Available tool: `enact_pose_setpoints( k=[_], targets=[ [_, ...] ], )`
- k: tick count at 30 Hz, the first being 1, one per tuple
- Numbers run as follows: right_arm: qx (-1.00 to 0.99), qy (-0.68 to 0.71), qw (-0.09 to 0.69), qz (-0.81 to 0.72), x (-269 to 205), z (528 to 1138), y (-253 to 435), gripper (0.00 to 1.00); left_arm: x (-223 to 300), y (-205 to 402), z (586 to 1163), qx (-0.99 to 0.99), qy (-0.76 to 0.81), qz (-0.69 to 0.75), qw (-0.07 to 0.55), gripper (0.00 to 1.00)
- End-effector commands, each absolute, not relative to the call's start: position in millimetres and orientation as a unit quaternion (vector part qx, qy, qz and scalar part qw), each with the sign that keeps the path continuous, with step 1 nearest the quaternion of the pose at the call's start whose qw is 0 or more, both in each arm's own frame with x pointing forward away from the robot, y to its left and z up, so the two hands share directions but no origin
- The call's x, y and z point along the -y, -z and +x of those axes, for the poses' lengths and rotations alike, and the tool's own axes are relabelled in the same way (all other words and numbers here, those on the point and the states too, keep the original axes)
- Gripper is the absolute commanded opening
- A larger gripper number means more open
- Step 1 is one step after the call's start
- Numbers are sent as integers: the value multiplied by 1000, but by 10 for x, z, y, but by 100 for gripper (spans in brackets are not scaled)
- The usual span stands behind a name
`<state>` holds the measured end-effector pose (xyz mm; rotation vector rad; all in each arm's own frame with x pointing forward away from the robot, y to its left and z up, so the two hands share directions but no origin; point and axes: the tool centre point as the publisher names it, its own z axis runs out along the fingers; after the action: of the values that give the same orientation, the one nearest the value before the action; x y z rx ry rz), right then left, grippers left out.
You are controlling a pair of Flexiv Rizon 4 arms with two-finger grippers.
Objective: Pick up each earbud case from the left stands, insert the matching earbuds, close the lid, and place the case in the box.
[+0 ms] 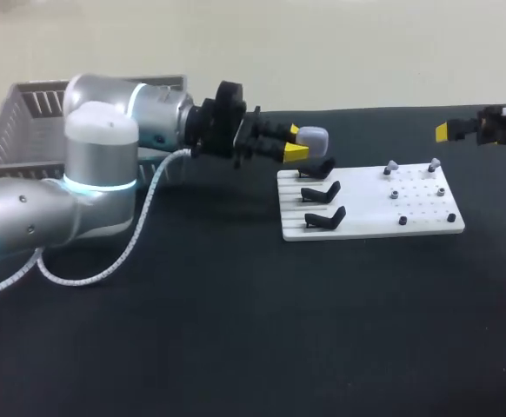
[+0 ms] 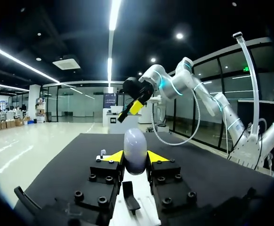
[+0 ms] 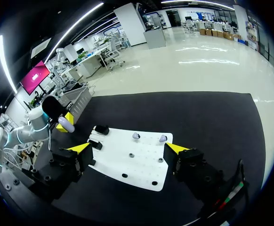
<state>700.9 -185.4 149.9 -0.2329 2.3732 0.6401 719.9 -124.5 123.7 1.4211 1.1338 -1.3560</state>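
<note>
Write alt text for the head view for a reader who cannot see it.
The left gripper, coming in from the left, holds a pale earbud case above the far end of a white board with three black stands. The right gripper hangs at the right edge; a grey basket sits at the far left.

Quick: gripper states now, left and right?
Left gripper: shut on the pale lavender, rounded plastic earbud case.
Right gripper: open, holding nothing.

You have the board right of centre: three stands on its left half, two earbuds on its right. Basket far left; case, in the left gripper, above the rear stand.
</note>
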Motion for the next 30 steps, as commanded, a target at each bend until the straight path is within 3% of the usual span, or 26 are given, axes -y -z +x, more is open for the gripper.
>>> enact_pose_setpoints(
  k=[1, 30],
  targets=[
    [-907, -245, 330, -89, 1856, 7004, -1500, 100, 1191, -1279, 7030, -488, 511, 540, 457, 0],
    [-907, -245, 330, -89, 1856, 7004, -1500, 100, 1209, -1225, 6942, -462, 531, 559, 438, 0]
  ],
)
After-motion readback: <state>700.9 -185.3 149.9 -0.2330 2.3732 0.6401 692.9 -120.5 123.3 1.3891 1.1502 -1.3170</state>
